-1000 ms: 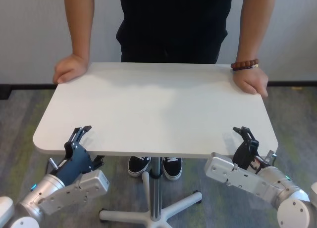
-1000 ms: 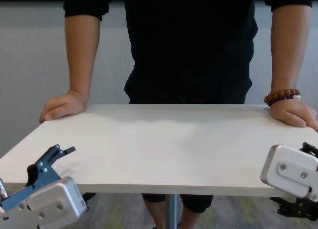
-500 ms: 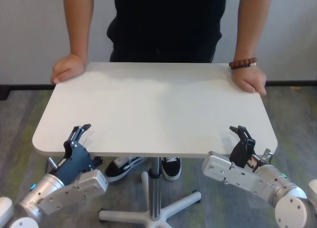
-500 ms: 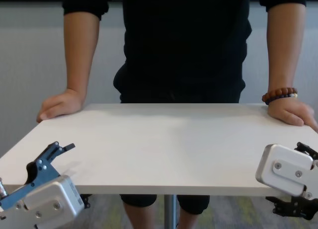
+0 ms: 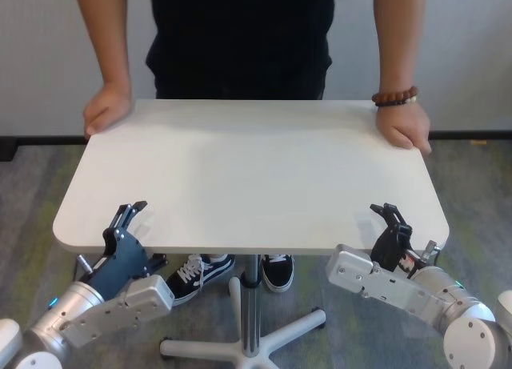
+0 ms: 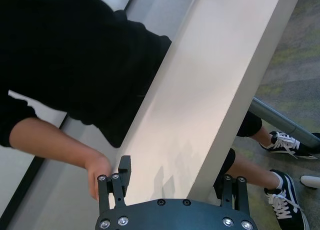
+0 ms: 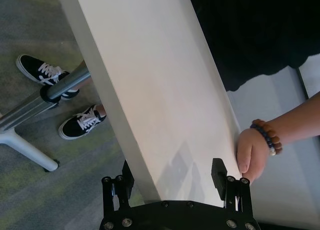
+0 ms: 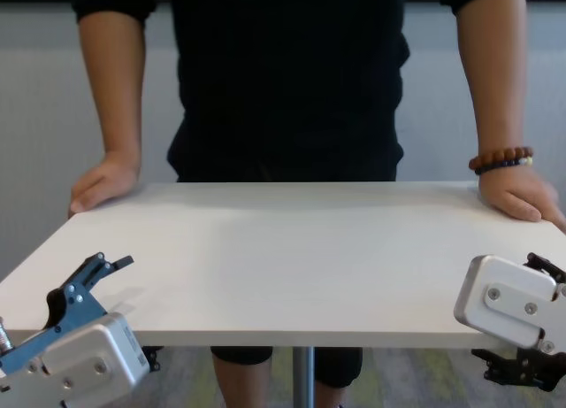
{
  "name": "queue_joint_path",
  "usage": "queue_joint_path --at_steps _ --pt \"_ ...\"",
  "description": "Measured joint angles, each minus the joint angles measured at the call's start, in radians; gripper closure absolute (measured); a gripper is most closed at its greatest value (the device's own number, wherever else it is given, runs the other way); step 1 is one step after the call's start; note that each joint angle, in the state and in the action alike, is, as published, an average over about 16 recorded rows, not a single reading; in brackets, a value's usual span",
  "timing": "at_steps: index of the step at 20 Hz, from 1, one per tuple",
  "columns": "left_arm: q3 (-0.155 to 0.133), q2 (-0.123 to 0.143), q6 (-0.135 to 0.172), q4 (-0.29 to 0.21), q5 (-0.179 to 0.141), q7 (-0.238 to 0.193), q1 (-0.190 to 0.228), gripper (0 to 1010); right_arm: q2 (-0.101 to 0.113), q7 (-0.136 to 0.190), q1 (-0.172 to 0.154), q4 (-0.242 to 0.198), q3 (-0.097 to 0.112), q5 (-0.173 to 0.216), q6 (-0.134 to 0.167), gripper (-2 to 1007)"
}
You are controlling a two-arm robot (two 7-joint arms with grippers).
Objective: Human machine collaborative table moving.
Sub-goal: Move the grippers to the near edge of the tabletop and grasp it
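The table [image 5: 256, 169] is a wide white top on a slim grey pole [image 5: 250, 293]. The human [image 5: 240, 41] stands at its far side in black, one hand [image 5: 106, 109] on each far corner, a bead bracelet [image 5: 394, 97] on the wrist at the right. My left gripper [image 5: 142, 237] is open at the near left edge, one finger above the top and one below. The right gripper [image 5: 408, 234] is open in the same way at the near right edge. In both wrist views the thin edge runs between the open jaws of the left gripper [image 6: 172, 177] and the right gripper [image 7: 172, 170].
Under the top, the pole meets a white star-shaped foot [image 5: 240, 349] on grey carpet. The human's black-and-white sneakers [image 5: 200, 273] stand just behind the pole. A pale wall with a dark skirting [image 5: 468, 134] runs behind the human.
The human's body has shifted to the view's left and one sneaker has stepped leftward. Both hands stay on the far corners. The table and my grippers have hardly moved.
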Motion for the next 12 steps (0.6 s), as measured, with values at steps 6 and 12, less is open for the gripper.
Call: queue_joint_path --at_steps 6,12 --pt "0.002 0.006 0.003 -0.008 0.010 -0.002 0.003 10 0.000 -0.001 -0.002 -0.002 0.000 -0.002 0.000 0" --pt "0.002 0.013 0.010 -0.023 0.027 -0.006 0.011 10 -0.001 -0.002 -0.010 -0.008 0.007 -0.010 0.000 0"
